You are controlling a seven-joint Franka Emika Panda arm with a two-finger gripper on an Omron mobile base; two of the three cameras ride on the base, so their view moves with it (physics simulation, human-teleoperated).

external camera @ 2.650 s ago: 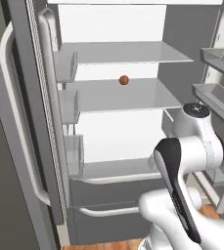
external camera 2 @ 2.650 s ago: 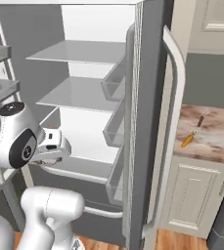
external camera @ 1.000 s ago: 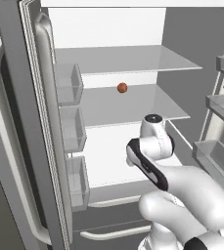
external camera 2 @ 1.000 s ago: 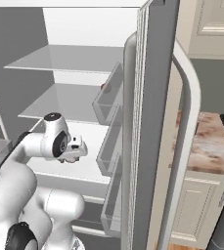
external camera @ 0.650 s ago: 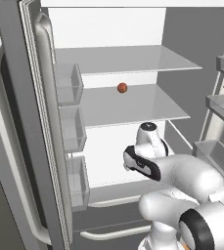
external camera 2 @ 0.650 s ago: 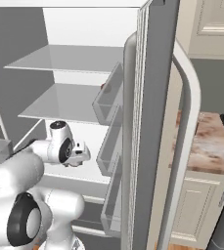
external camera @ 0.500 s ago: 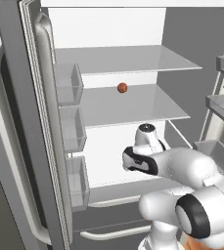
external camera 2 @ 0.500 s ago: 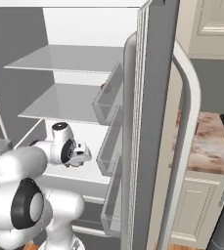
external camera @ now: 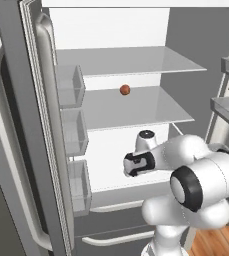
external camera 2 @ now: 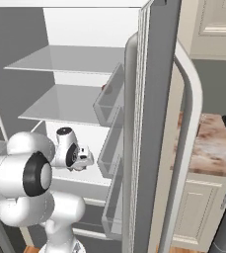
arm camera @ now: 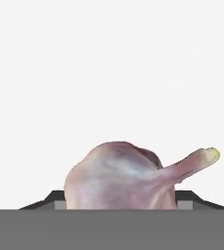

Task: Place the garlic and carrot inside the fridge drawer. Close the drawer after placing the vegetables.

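The garlic [arm camera: 121, 176] sits right between the fingers [arm camera: 122, 201] in the hand view, its pale lilac bulb swelling up from where the two dark tips rise on either side of it and its stem slanting off to the upper right; the tips stand apart with the bulb filling the gap, so the fingers read as clamped on it at a medium width, not spread free. In the left base view the hand [external camera: 137, 163] is low in the open fridge, beneath the lower glass shelf [external camera: 136, 107] and over the white floor of the compartment; the small reddish-brown ball [external camera: 125, 90] lies well above and behind the fingers on that shelf and is no part of the job. Just below the fingers, across the fridge front, runs the pale handle of a drawer [external camera: 121, 206], with a second handle under it; from these views I cannot tell whether the drawer is pulled out at all. I judge the step in hand to be carrying the garlic to the drawer, the first of the two vegetables, with the carrot and the closing left to do. The next move, as I read it, calls for bringing the fingers over the drawer's open mouth, lowering the bulb until it is inside the walls, and only then parting them; if the drawer proves shut, it must be opened first. Beyond the right-hand door, the tabletop [external camera 2: 210, 148] lies well off to the side of the fingers.
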